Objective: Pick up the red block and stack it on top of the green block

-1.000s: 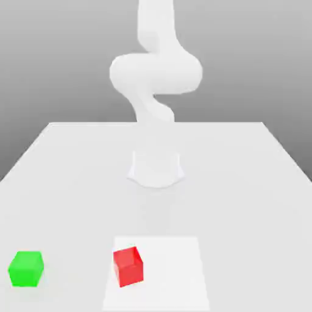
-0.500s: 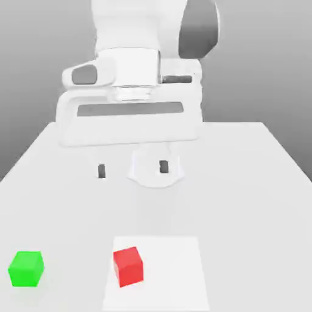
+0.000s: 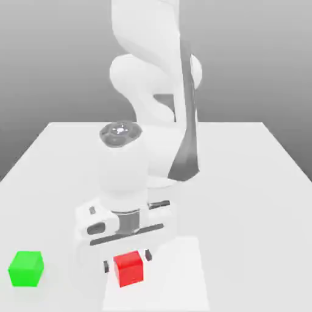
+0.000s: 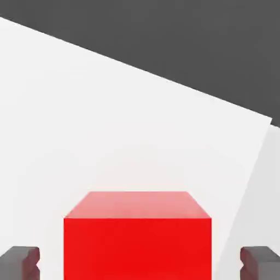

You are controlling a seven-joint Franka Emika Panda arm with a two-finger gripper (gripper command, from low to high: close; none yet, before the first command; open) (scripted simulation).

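In the exterior view, the white table [image 3: 250,207] bears a green block [image 3: 25,269] at eight o'clock, a white sheet [image 3: 175,277] at six.

Exterior view: I note a pale, plain surface [image 3: 250,207], its far edge straight, its sides spreading toward the camera. On its near part, around mid-width, I log a flat white four-sided patch [image 3: 180,286], brighter than its surroundings. Behind, a grey backdrop [image 3: 256,55], darker lower down. In my hand view, the patch shows a corner beside dark grey.
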